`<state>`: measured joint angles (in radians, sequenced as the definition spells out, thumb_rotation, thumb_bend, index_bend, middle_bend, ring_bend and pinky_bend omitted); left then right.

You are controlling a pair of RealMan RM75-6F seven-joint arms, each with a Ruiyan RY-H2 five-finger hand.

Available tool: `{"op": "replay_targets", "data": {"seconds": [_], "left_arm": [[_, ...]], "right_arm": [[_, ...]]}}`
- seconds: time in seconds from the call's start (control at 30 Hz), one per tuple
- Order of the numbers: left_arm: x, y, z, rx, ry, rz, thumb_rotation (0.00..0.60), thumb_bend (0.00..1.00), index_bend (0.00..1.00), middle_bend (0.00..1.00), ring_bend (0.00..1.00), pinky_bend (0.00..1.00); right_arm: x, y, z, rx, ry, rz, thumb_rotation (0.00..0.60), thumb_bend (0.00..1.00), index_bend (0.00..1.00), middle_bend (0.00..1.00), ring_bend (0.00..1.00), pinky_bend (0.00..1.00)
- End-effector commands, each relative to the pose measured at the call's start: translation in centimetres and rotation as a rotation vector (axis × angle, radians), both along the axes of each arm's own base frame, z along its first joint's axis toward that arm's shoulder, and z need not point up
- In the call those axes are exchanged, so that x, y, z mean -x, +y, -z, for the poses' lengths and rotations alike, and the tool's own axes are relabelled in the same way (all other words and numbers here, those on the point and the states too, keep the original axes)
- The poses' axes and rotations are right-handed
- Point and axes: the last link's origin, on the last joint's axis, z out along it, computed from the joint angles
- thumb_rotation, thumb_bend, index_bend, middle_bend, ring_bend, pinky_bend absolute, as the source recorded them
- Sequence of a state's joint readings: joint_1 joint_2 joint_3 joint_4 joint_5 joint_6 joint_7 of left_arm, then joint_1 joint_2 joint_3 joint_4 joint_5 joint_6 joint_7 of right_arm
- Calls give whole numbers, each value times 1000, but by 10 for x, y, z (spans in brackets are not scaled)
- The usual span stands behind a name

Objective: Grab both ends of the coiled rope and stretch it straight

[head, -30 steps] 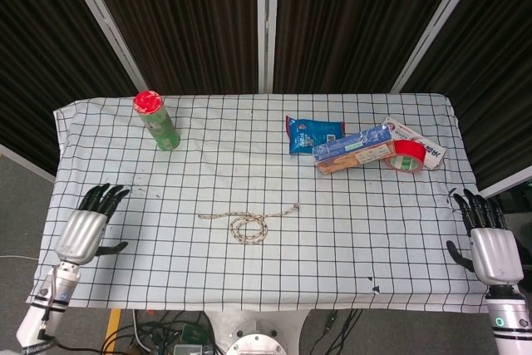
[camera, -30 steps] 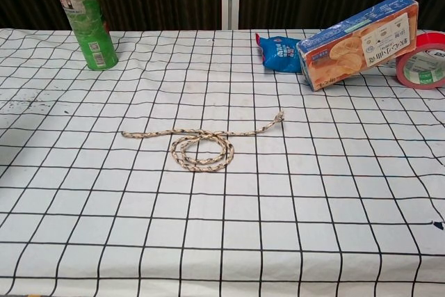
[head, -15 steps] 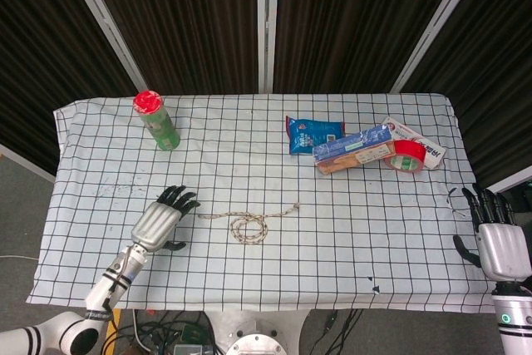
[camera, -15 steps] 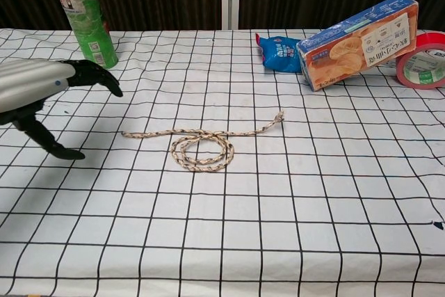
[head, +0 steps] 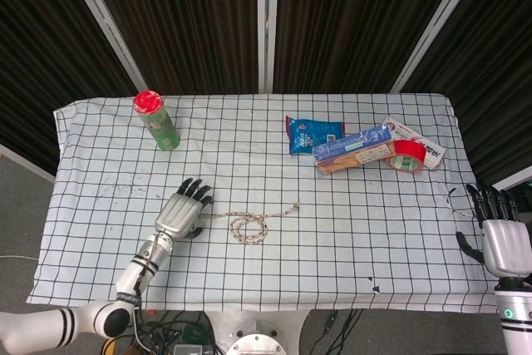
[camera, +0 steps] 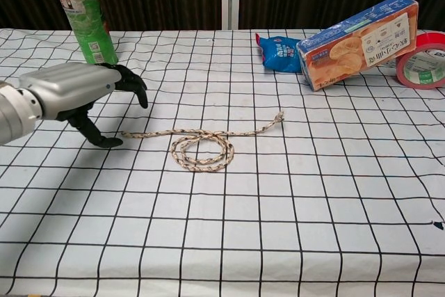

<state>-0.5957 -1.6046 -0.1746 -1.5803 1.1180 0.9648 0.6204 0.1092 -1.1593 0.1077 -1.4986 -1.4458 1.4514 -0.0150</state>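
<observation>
A beige braided rope (head: 249, 222) (camera: 201, 145) lies mid-table with a coiled loop in its middle and two loose ends pointing left and right. My left hand (head: 184, 209) (camera: 76, 95) hovers open just over the rope's left end (camera: 128, 133), thumb low beside it and the other fingers above, holding nothing. The rope's right end (camera: 279, 117) lies free. My right hand (head: 501, 239) stays open off the table's right edge, far from the rope, and shows only in the head view.
A green can with a red lid (head: 156, 120) stands at the back left. At the back right lie a blue snack bag (head: 312, 133), a biscuit box (head: 353, 149) and a red tape roll (head: 406, 156). The checked tablecloth (head: 357, 239) covers the table.
My left hand has swept rightward from the table's left edge to the rope's left end. The right hand drifted slightly further off the right edge. The rope has not moved.
</observation>
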Motion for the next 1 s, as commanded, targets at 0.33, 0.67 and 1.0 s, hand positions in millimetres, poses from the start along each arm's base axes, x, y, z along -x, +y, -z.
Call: {"op": "replay_targets", "data": {"seconds": [0.33, 0.67, 1.0], "left_arm": [[-12, 9, 25, -3, -5, -12, 600, 209, 370, 130, 0, 46], [-4, 9, 33, -25, 34, -19, 600, 219, 433, 144, 0, 49], [-4, 13, 36, -16, 16, -39, 600, 313, 470, 164, 0, 50]], "right_arm": [[3, -3, -3, 12, -6, 8, 600, 254, 0, 0, 0, 0], [4, -3, 0, 11, -15, 7, 600, 261, 0, 0, 0, 0], [7, -5, 2, 6, -31, 11, 600, 266, 0, 0, 0, 0]]}}
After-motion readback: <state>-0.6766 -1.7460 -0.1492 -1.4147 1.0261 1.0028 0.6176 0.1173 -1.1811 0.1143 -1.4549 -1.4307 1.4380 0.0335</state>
